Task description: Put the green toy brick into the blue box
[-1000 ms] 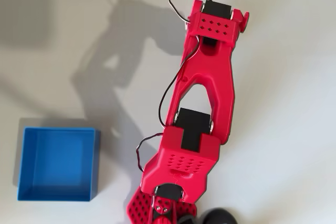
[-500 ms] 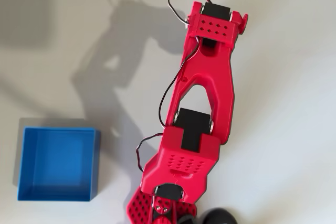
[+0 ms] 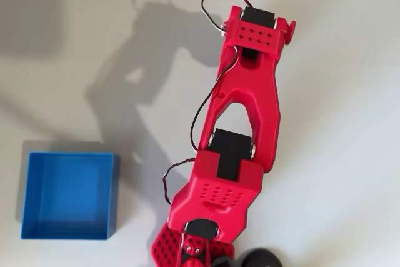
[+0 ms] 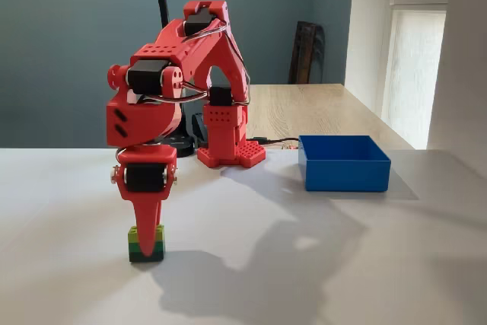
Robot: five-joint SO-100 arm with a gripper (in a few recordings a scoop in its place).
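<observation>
Red end effector (image 4: pixel 146 243) is down over the green toy brick (image 4: pixel 146 244) on the white tabletop (image 4: pixel 319 264), can't tell if it's clamped, so I'd confirm a firm squeeze before lifting toward the blue box (image 4: pixel 344 164).

My red arm (image 4: pixel 190 58) folds up from its base, elbow high, then bends forward and down. My wrist hangs vertical, and my gripper (image 4: pixel 146 241) points straight at the table, its tip low. In the overhead view my arm (image 3: pixel 240 129) stretches up the picture.
</observation>
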